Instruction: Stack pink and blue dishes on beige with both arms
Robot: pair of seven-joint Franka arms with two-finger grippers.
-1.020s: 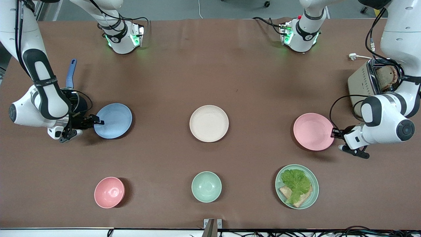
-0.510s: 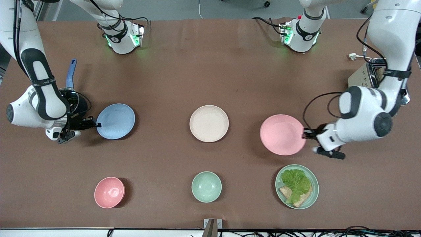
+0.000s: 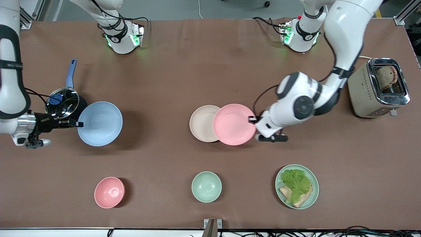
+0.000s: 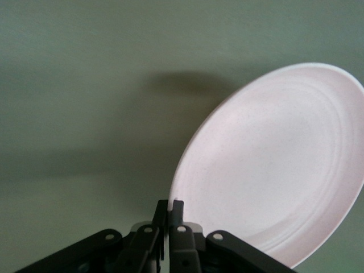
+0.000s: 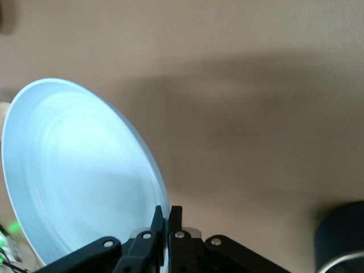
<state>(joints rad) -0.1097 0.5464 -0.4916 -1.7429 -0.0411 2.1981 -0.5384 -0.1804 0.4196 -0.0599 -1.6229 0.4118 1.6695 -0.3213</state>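
Note:
The pale pink plate hangs in the air, overlapping the edge of the beige plate at the table's middle. My left gripper is shut on the pink plate's rim. The light blue plate is lifted above the table near the right arm's end, and my right gripper is shut on its rim. In the right wrist view the blue plate fills the space beside the fingers. In the left wrist view the pink plate looks whitish.
A black pot with a blue handle stands beside the blue plate. A toaster sits at the left arm's end. Nearer the front camera are a pink bowl, a mint-green bowl and a mint-green plate with lettuce and bread.
My left arm carried the pink plate from the left arm's end to partly over the beige plate. My right gripper lifted the blue plate and drew it slightly toward the right arm's end.

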